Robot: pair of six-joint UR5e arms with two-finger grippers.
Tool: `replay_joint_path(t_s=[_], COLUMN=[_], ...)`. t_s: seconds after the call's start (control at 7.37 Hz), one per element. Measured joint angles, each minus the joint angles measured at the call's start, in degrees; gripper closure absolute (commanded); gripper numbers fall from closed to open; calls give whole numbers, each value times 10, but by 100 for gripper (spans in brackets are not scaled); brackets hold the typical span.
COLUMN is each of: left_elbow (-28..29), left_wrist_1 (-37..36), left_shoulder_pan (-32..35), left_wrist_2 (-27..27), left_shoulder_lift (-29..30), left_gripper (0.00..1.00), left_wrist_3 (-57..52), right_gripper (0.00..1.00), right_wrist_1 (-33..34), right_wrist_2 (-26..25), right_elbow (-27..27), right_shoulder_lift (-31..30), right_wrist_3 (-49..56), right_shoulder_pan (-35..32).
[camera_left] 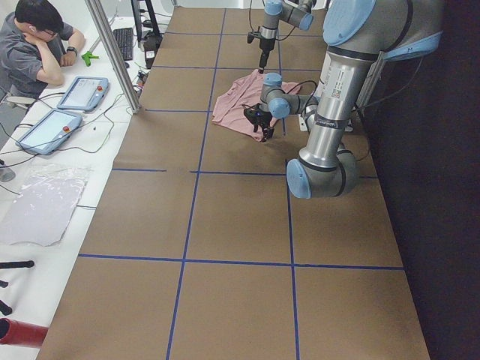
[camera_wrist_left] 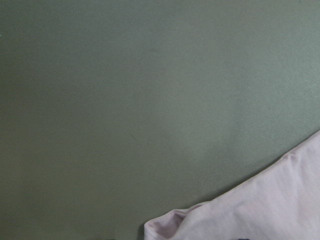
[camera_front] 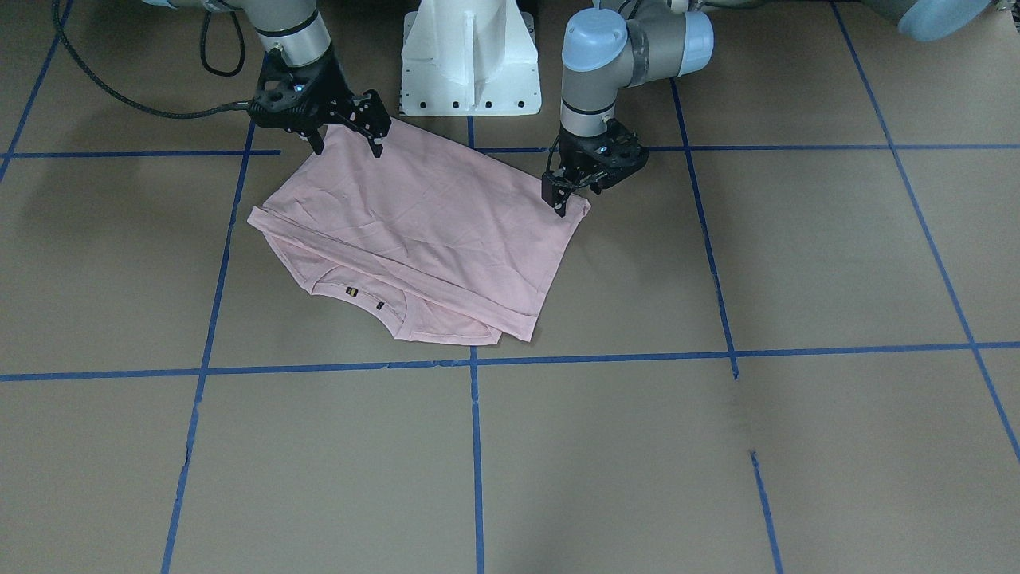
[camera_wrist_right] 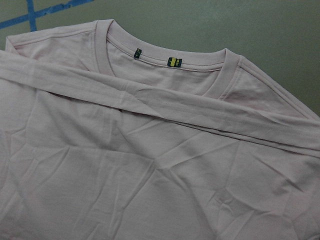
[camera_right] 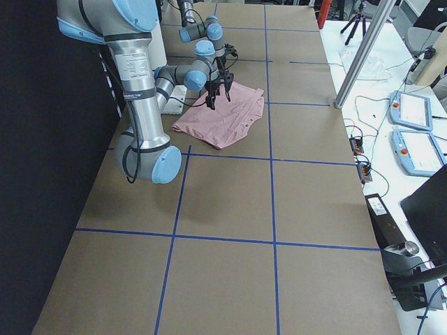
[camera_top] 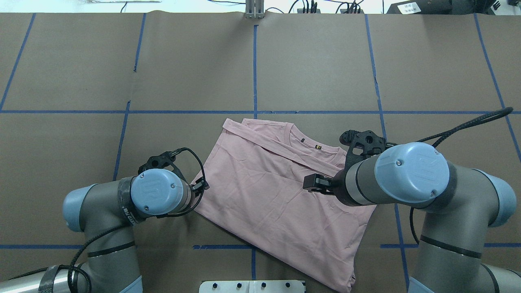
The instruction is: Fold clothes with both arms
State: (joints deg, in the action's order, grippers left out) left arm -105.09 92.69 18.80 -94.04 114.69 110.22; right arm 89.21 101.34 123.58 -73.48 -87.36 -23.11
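Across-table view, between the two grippers: pale pink short-sleeved T-shirt [camera_front: 430, 231], folded over on itself, plain side up, flat on brown paper-covered table [camera_front: 717, 446] gridded with blue tape. Right gripper [camera_front: 347, 148], black with two thin fingers, spread wide and pointing down from well above the cloth. Left gripper [camera_front: 562, 203], same build, tip-down on one corner of the cloth; pinching or parted, cannot tell. White pedestal base [camera_front: 470, 64] behind and between both grippers.

Overhead: T-shirt [camera_top: 268, 191] slantwise between the grippers, ribbed neckline [camera_top: 313, 142] on the side ahead of them. Left gripper mostly under its own blue wrist cap, at the cloth's edge.

Left-end and right-end views: T-shirt [camera_left: 236, 101] beyond the near arm in each; fingers too small to judge.

Left wrist view: rounded T-shirt corner [camera_wrist_left: 260, 210] low in frame, bare table above.

Right wrist view: T-shirt [camera_wrist_right: 150, 175] spread directly beneath. Hem band laid across just below the neckline. Two small labels [camera_wrist_right: 173, 62] inside the collar, one dark, one yellow.
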Motion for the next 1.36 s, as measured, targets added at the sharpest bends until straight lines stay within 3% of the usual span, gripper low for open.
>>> replay_joint_path(t_s=[0.14, 0.27, 0.95, 1.36], left_elbow=[1, 1, -6, -3], left_wrist_1=[0, 0, 0, 1], left_shoulder_pan=[0, 0, 7, 51], left_wrist_2=[0, 1, 16, 16], left_shoulder_lift=[0, 0, 1, 7], left_gripper=[77, 100, 100, 100], left_wrist_3=[0, -1, -29, -75], right_gripper=[0, 0, 0, 0], right_wrist_1=[0, 0, 0, 0], right_wrist_2=[0, 0, 0, -1], right_elbow=[0, 0, 2, 2], right_shoulder_lift=[0, 0, 0, 0], right_wrist_3=[0, 0, 0, 0], right_shoulder_pan=[0, 0, -1, -1])
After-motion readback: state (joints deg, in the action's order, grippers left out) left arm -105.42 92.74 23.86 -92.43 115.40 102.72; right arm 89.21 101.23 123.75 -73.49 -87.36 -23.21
